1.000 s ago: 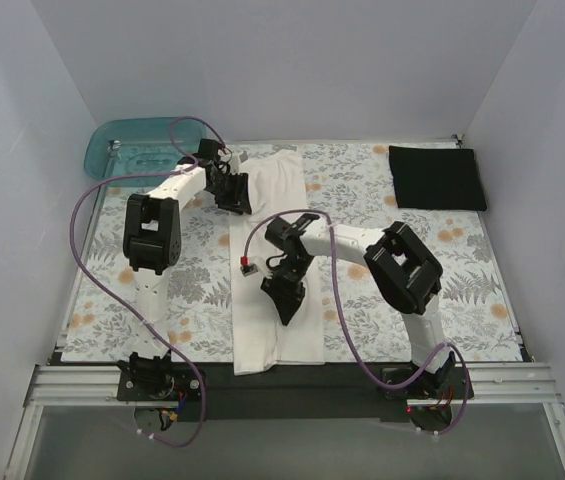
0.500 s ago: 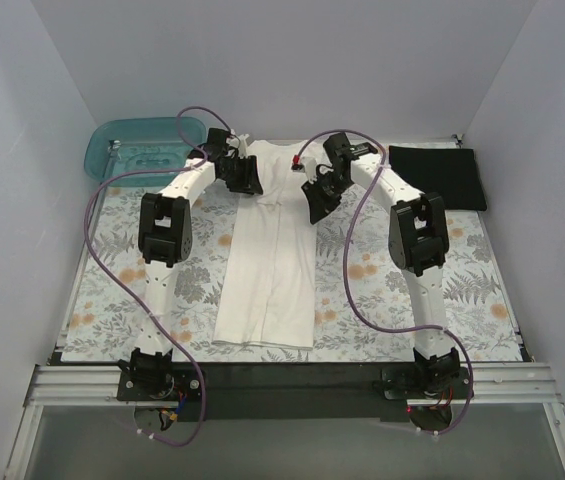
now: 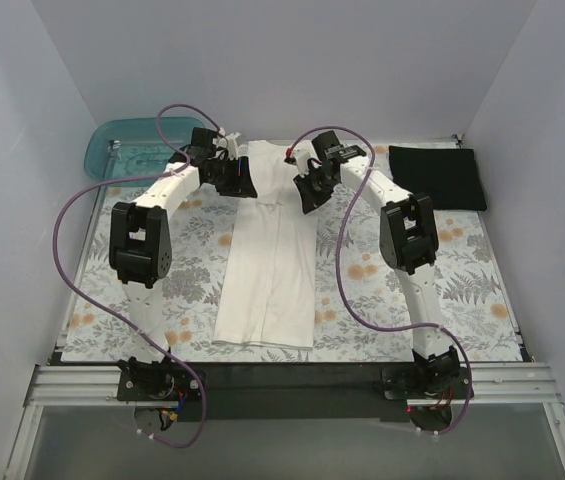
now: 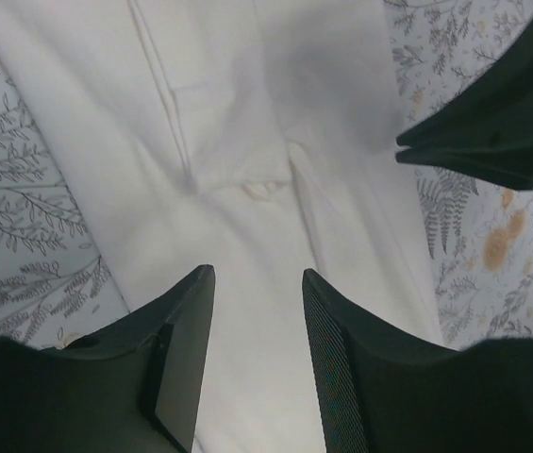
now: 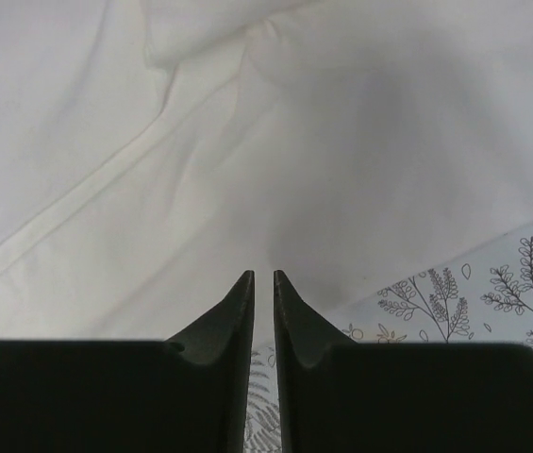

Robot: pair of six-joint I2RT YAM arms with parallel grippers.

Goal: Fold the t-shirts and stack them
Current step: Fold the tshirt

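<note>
The cream-white t-shirt lies flat as a long narrow strip down the middle of the table, sleeves folded in. It fills the left wrist view and the right wrist view. My left gripper is open and empty over the shirt's far left part. My right gripper is shut and empty at the shirt's far right edge; it also shows in the left wrist view. The black t-shirt lies folded at the far right.
The grey-and-orange floral cloth covers the table, also seen in both wrist views. A translucent teal tub stands at the far left corner. White walls close in the left, right and back.
The right arm swung from the shirt's middle to its far end. The shirt now lies straighter and further from the near edge. In the last half second both grippers shifted slightly.
</note>
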